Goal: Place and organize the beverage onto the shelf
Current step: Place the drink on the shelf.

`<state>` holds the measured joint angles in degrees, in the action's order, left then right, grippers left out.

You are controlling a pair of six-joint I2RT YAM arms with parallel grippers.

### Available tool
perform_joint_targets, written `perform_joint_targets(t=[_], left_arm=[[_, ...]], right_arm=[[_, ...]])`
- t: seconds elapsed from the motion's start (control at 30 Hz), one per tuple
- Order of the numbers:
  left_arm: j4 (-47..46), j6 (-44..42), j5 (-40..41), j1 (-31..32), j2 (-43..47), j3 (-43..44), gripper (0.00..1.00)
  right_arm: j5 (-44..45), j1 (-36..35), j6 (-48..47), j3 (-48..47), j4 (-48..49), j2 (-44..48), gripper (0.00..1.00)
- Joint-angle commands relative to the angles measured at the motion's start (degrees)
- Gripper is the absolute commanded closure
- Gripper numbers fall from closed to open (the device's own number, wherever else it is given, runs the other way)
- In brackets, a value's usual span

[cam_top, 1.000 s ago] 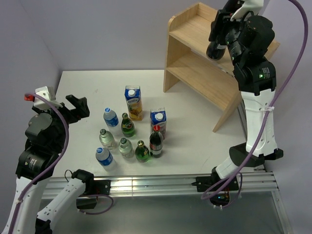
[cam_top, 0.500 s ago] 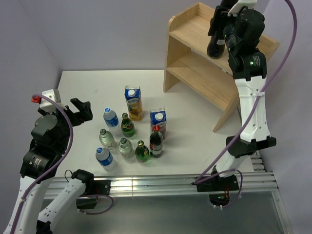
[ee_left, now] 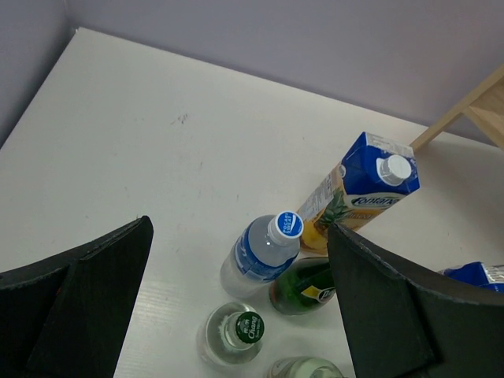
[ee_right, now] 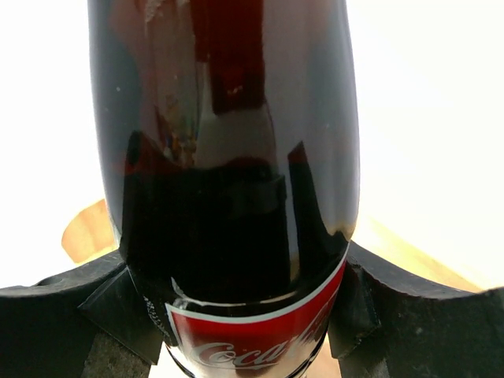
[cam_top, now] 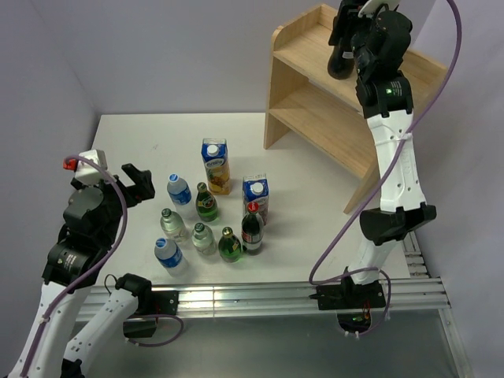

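Observation:
My right gripper (cam_top: pixel 347 35) is shut on a dark cola bottle (cam_top: pixel 341 63) and holds it upright over the top tier of the wooden shelf (cam_top: pixel 315 118). In the right wrist view the bottle (ee_right: pixel 236 197) fills the space between the fingers (ee_right: pixel 71 299). My left gripper (cam_top: pixel 134 183) is open and empty, just left of the drinks on the table. In the left wrist view, a water bottle (ee_left: pixel 264 252), a juice carton (ee_left: pixel 362 185), a green bottle (ee_left: pixel 307 287) and a clear glass bottle (ee_left: pixel 236 335) show between its jaws.
On the white table (cam_top: pixel 315 220) stand a second cola bottle (cam_top: pixel 252 228), two juice cartons (cam_top: pixel 215 164) (cam_top: pixel 255 195), green bottles (cam_top: pixel 206 203) (cam_top: pixel 230 246), water bottles (cam_top: pixel 179 190) (cam_top: pixel 168 256) and clear glass bottles (cam_top: pixel 170 224) (cam_top: pixel 204 239). The shelf's lower tier (cam_top: pixel 331 130) holds nothing.
My right gripper has carried the cola bottle farther back and slightly to the left, over the shelf's top tier. My left gripper has shifted right, closer to the drinks.

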<state>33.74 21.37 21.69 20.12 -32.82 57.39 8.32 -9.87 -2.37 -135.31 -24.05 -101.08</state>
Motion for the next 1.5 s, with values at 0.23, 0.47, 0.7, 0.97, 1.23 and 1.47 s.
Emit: perform_joint_targets(t=[0.23,0.47,0.7,0.97,1.23,1.47], left_arm=[[-6.0,2.1,0.1,0.1,0.7,-6.8,0.01],[-6.1,2.6,1.3,0.1,2.4,-8.0,0.01],[-6.8,3.0,1.3,0.1,6.2,-9.9,0.01],[-7.3,3.1,0.0,0.1,5.0,-10.4,0.01],[-7.3,3.2,-0.2,0.1,5.0,-10.7,0.0],[-7.5,3.0,-1.2,0.1,4.0,-10.7,0.01]], right_arm=[[0.6,0.4,1.7,-0.8,15.3,-7.3,1.0],[0.6,0.5,0.2,-6.0,18.0,-14.0,1.0],[0.6,0.2,-3.9,-7.2,20.9,-18.5,1.0],[-0.1,0.6,-6.9,0.7,29.5,-16.6,1.0],[-3.3,2.4,-5.5,-3.2,28.6,-19.4,1.0],[-3.1,2.7,-4.7,-2.8,27.0,-19.9,1.0]])
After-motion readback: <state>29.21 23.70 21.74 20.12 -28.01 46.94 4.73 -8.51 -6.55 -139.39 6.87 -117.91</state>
